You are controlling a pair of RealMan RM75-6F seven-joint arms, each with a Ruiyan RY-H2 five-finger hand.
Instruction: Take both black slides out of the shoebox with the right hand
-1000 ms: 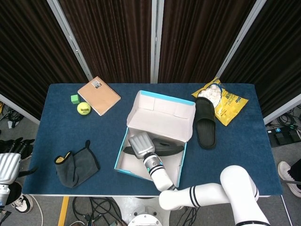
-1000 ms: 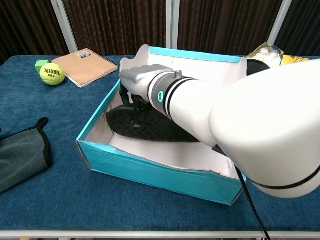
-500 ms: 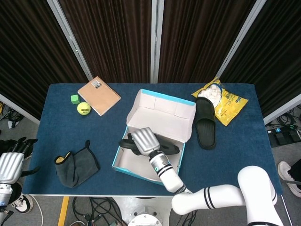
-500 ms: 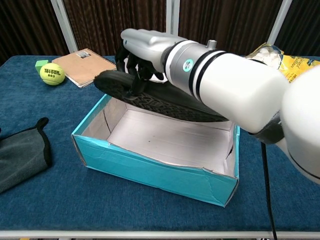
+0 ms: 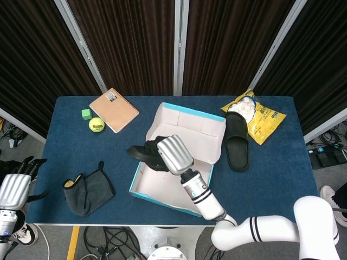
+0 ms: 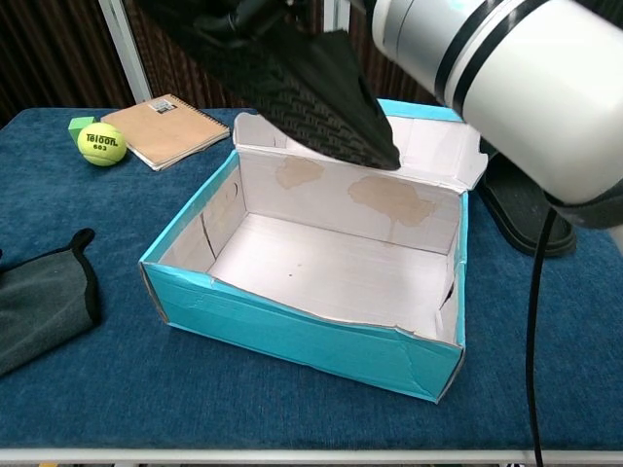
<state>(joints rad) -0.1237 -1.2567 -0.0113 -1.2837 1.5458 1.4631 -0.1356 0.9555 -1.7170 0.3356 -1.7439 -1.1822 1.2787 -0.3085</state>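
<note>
Slide (image 5: 145, 154) number two hangs above the shoebox (image 5: 173, 187), clamped in the right robot hand (image 5: 173, 153); its twin (image 5: 237, 142) lies right of the shoebox. Far left, the tennis ball (image 6: 101, 143) reads "Teloon 603". Left robot hand (image 5: 14, 187) is spread apart.

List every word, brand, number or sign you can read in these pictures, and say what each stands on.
"Teloon" over "603": on the tennis ball, chest view.
Label on the notebook cover: too small to read.
Print on the yellow snack bag: too blurred to read.
Shoebox, both black slides, dark cloth: no text visible.
</note>
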